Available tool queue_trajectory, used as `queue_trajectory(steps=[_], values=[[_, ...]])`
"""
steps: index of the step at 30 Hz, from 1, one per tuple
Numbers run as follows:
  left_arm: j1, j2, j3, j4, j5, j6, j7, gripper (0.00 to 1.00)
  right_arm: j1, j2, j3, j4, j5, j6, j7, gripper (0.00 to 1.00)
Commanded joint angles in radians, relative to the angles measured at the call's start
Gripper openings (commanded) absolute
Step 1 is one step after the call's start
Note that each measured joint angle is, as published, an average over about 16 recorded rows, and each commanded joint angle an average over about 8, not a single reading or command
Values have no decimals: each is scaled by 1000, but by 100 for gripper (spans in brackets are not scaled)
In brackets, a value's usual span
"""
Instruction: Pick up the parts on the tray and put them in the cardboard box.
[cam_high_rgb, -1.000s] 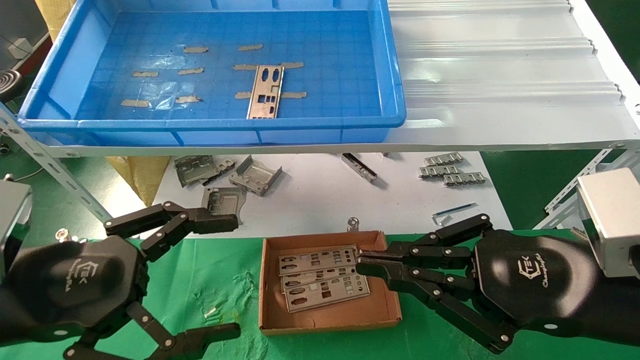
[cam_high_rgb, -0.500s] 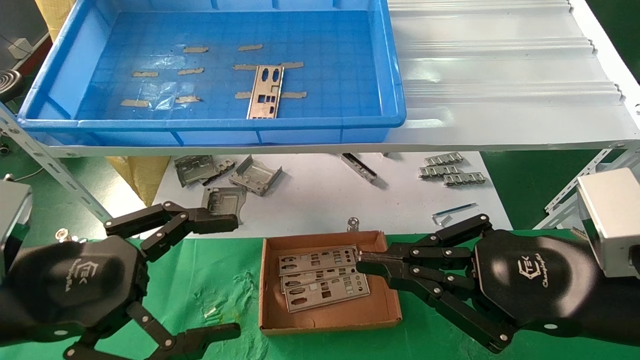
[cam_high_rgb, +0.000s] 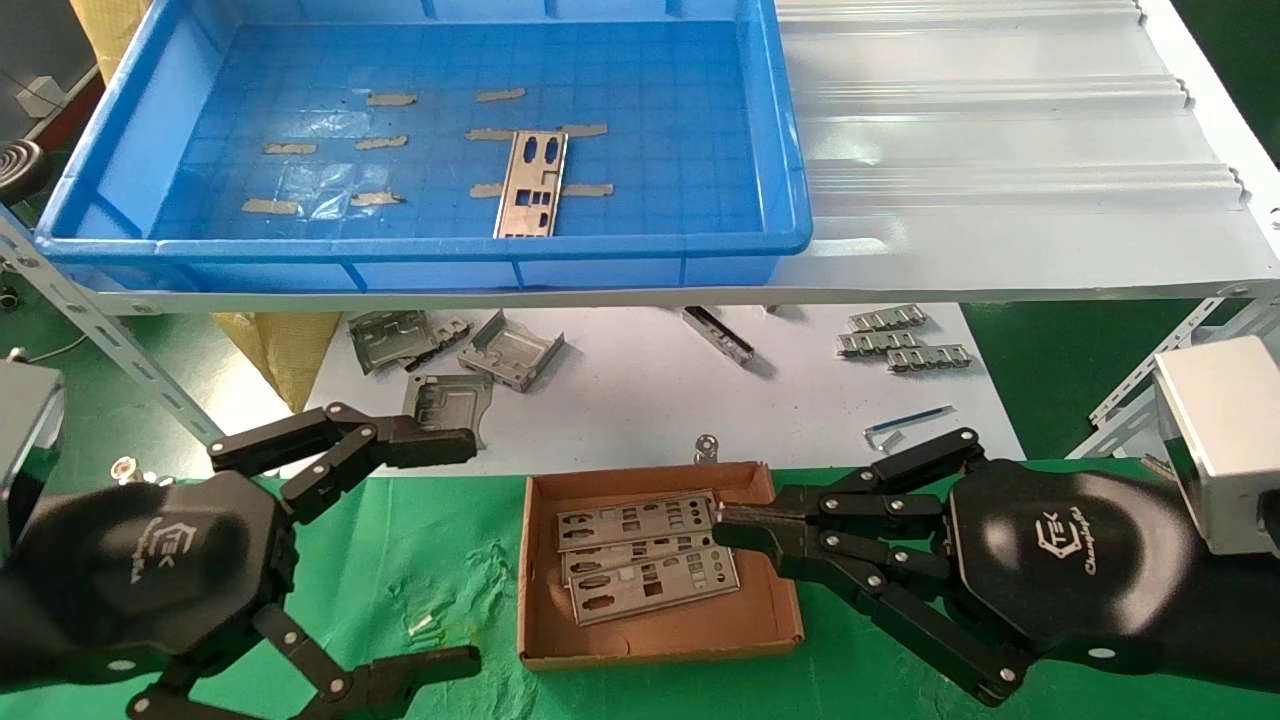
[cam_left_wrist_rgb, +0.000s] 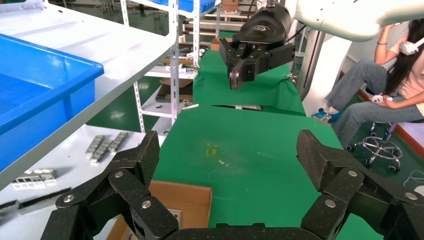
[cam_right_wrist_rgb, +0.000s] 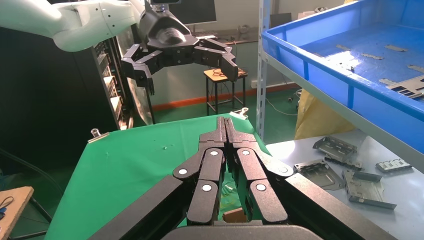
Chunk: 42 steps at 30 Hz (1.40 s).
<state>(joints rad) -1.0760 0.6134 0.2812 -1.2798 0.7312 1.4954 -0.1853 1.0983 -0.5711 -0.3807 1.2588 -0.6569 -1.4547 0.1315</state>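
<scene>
Right gripper (cam_high_rgb: 722, 523) over cardboard box (cam_high_rgb: 660, 640), fingers pressed together at end of top plate (cam_high_rgb: 635, 519); whether they grip it, cannot tell. Judged step: placing. Next: fetch last plate (cam_high_rgb: 530, 184) in tray (cam_high_rgb: 150, 130) beyond box. Left gripper (cam_high_rgb: 455, 550) beside box, fingers wide.

Black linked jaws, silver screws, white logos

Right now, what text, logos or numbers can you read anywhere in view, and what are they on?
"TEK", with a hexagon logo: on the black body of the left tool.
"TEK", same logo: on the black body of the right tool.
A line of cursive script under each "TEK": too small to read for certain.
Parts, cardboard box, tray: no readable text.
</scene>
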Motion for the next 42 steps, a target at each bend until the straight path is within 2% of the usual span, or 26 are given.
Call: queue_trajectory(steps=[1,3,4,11,16,25,33,42], values=[[0,0,0,0,0,0,0,100,0,0,0,0,0,0,0,70],[0,0,0,0,0,0,0,100,0,0,0,0,0,0,0,93],[0,0,0,-1,0,0,0,100,0,0,0,0,0,0,0,100],[-10,5,-8,0,2,-14,11,100,0,0,0,0,0,0,0,100],[-67,22,-5,22,37,-76,-12,100,0,0,0,0,0,0,0,100],[-325,89,89,139,240,-206,-201,100,0,0,0,0,0,0,0,100],[-561,194,225,303,476,-241,-378,100,0,0,0,0,0,0,0,100],[-686,304,300,472,610,-282,-466,100,0,0,0,0,0,0,0,100]])
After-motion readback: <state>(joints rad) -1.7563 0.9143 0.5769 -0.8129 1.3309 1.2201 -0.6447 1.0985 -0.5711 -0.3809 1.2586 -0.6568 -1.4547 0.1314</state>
